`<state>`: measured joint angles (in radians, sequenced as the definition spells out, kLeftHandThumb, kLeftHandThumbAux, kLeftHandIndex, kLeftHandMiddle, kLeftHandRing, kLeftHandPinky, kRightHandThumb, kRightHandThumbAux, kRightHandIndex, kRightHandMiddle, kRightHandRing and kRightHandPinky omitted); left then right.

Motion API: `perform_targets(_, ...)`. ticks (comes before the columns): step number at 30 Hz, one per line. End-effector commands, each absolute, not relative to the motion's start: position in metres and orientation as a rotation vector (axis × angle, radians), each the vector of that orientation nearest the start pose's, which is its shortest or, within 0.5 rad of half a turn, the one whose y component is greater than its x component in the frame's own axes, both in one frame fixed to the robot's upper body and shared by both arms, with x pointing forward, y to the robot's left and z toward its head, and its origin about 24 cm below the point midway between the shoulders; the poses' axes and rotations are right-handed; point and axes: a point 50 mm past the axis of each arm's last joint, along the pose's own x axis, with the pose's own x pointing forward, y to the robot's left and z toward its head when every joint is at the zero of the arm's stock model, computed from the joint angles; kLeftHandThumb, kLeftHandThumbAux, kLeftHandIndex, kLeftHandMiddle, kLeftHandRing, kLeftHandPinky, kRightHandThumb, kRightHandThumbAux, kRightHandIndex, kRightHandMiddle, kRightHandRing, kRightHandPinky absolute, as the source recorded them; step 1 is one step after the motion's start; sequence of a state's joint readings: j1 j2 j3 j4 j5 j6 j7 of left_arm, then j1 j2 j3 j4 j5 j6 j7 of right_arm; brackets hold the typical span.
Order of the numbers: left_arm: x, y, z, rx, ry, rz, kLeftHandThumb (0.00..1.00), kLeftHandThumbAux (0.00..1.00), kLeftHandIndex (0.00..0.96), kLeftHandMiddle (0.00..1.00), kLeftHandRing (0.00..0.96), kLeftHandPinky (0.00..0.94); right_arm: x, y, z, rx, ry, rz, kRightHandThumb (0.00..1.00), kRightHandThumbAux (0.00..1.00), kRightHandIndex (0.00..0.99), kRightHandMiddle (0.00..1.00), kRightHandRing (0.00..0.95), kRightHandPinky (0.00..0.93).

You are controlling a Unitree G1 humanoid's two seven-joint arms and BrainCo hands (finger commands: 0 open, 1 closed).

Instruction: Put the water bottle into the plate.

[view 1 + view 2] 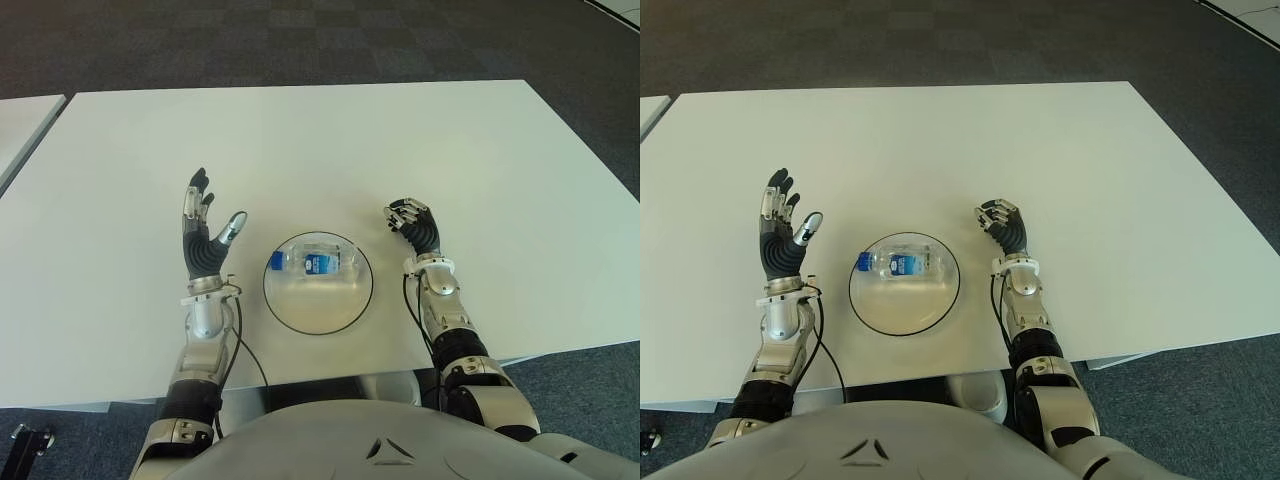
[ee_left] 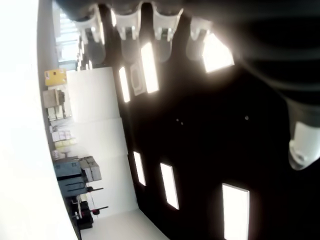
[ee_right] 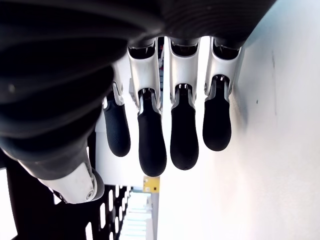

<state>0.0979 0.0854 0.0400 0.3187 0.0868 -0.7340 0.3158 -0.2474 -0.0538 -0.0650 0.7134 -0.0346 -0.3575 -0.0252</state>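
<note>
Clear plastic, one water bottle (image 1: 312,262) lies on its side inside the single plate (image 1: 345,308), blue cap toward my left, so I judge the placing done. From the left eye, my left hand (image 1: 205,240) stands just left of the plate, palm raised, fingers spread and holding nothing. My right hand (image 1: 415,226) shows just right of the plate, fingers loosely bent, also without a load; both sit apart from the rim, which I read as clearance. The right eye confirms one bottle, one plate, two hands over the white surface (image 1: 1040,150). My left wrist camera looks past extended fingers (image 2: 165,20) at ceiling lights. My right wrist camera shows relaxed fingers (image 3: 184,130) enclosing nothing.
</note>
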Motion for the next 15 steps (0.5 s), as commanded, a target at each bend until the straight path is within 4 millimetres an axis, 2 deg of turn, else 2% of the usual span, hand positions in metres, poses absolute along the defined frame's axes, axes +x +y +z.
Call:
perform_targets(1,0.208,0.205,0.006,0.104,-0.29,0.328,0.0,0.525,0.0,0.0,0.0,0.0,0.261,-0.164,-0.048,-0.064,0.258,-0.036,0.708,0.729,0.432,0.617,0.599,0.598)
perform_targets(5,0.204,0.223,-0.012,0.083,-0.184,0.382,0.0,0.544,0.0,0.0,0.0,0.0,0.261,-0.164,-0.049,-0.064,0.261,-0.037,0.708,0.729,0.432,0.616,0.599,0.597)
perform_targets(8,0.204,0.228,-0.018,0.067,-0.138,0.419,0.0,0.589,0.003,0.0,0.0,0.0,0.261,-0.164,-0.049,-0.064,0.264,-0.039,0.708,0.729,0.432,0.615,0.598,0.593)
perform_targets(12,0.205,0.231,-0.026,0.049,-0.094,0.462,0.0,0.673,0.107,0.008,0.0,0.013,0.261,-0.164,-0.049,-0.063,0.27,-0.043,0.708,0.729,0.432,0.614,0.594,0.586)
perform_targets(15,0.206,0.231,-0.028,0.066,-0.076,0.465,0.0,0.731,0.159,0.066,0.043,0.086,0.261,-0.164,-0.049,-0.064,0.272,-0.045,0.708,0.729,0.432,0.612,0.592,0.585)
